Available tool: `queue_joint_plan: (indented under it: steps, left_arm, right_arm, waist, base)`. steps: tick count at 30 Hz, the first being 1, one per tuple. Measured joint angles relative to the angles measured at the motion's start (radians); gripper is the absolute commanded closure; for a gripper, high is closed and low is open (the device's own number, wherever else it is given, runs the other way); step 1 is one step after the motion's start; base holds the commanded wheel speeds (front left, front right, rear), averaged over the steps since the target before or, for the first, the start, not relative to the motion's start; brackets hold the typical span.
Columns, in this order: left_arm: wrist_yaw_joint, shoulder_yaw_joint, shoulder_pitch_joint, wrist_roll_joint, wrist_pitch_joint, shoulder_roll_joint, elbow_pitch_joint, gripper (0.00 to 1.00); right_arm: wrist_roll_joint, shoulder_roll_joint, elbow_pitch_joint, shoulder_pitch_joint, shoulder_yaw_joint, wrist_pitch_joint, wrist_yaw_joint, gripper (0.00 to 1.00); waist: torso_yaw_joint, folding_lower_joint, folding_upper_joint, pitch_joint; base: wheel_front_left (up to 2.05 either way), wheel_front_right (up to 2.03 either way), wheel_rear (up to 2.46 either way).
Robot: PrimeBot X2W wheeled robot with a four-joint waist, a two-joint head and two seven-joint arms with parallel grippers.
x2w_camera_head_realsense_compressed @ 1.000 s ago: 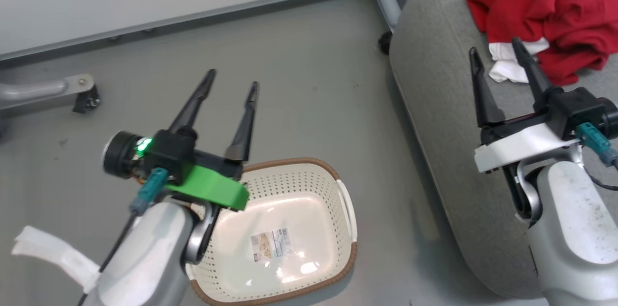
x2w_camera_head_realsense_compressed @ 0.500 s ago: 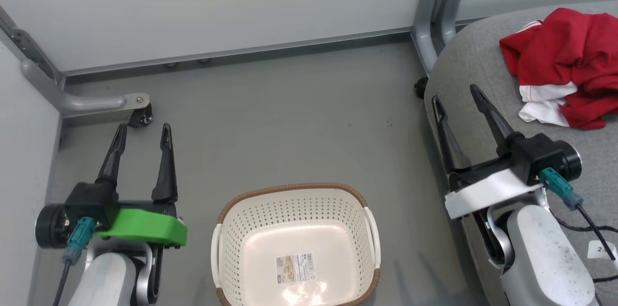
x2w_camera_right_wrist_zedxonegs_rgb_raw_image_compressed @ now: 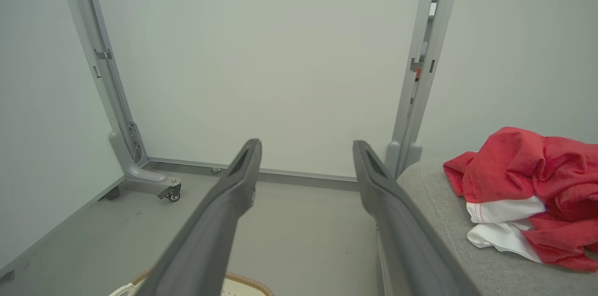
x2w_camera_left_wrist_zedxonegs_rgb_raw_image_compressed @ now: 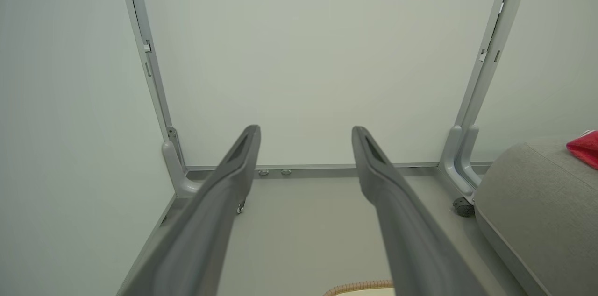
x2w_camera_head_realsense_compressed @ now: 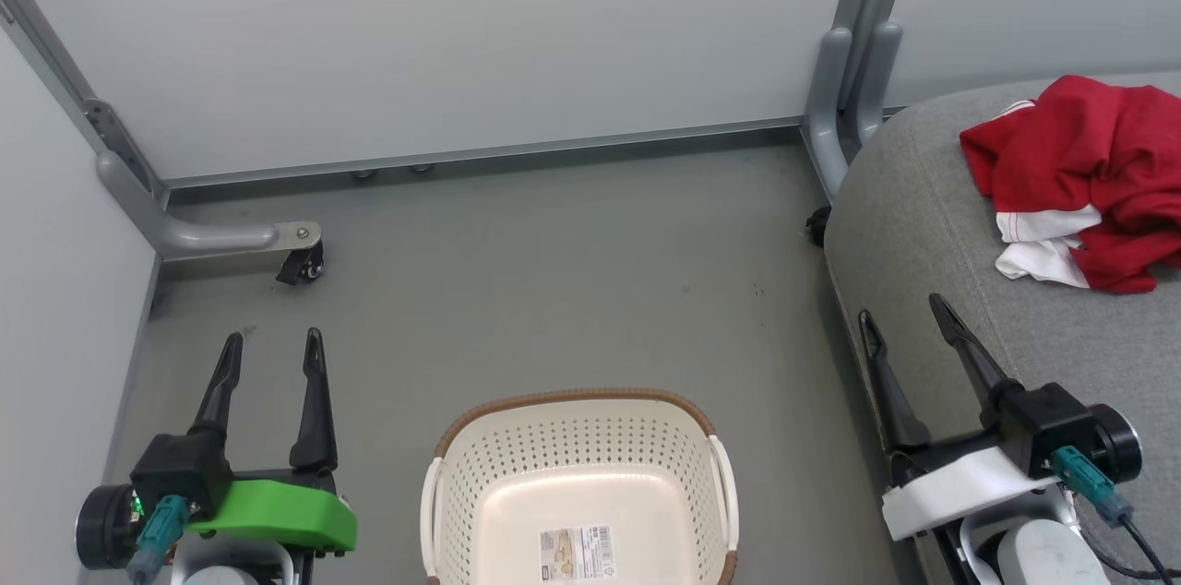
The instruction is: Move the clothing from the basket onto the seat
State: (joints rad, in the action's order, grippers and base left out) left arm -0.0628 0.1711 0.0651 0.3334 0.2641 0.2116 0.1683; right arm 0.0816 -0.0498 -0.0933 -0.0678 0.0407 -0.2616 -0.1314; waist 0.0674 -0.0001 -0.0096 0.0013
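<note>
Head view: crumpled red-and-white clothing (x2w_camera_head_realsense_compressed: pixel 1093 174) heaped on grey seat (x2w_camera_head_realsense_compressed: pixel 923 234).

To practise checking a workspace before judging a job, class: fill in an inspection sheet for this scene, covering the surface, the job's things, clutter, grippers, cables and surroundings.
Surface: grey floor, a few dark specks.
Job's things: basket on the floor, no clothing in its visible part, a paper label on its bottom; red and white clothing heaped on the grey seat.
Clutter: nothing seen.
Grippers: left gripper open, holding nothing, left of the basket; right gripper open, holding nothing, at the seat's edge, apart from the clothing.
Cables: a teal plug at each wrist; a dark cable runs from the right one.
Surroundings: pale partition panels on grey posts; a caster foot at the left.
</note>
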Motion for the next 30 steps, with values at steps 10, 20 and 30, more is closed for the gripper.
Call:
queue_joint_plan:
  steps: [10,20,30]
  left_arm:
    - [0.042,0.002,-0.007,-0.027,0.0,-0.025,0.022,0.0]
    - [0.058,-0.009,-0.007,-0.04,0.0,-0.033,0.041,0.0]
    - [0.062,-0.009,-0.011,-0.048,0.0,-0.043,0.075,1.0]
  right_arm:
    - [0.032,0.001,0.032,0.063,-0.036,0.0,0.0,0.0]
    - [0.042,0.002,0.03,0.068,-0.039,0.0,0.0,0.0]
    - [0.042,0.004,0.011,0.074,-0.037,0.0,0.0,1.0]
  waist:
    - [0.0,0.0,0.0,-0.017]
    - [-0.007,0.0,0.0,-0.018]
    - [-0.007,0.0,0.0,-0.017]
  base:
    - [0.0,0.0,0.0]
    - [0.0,0.0,0.0]
    - [0.0,0.0,0.0]
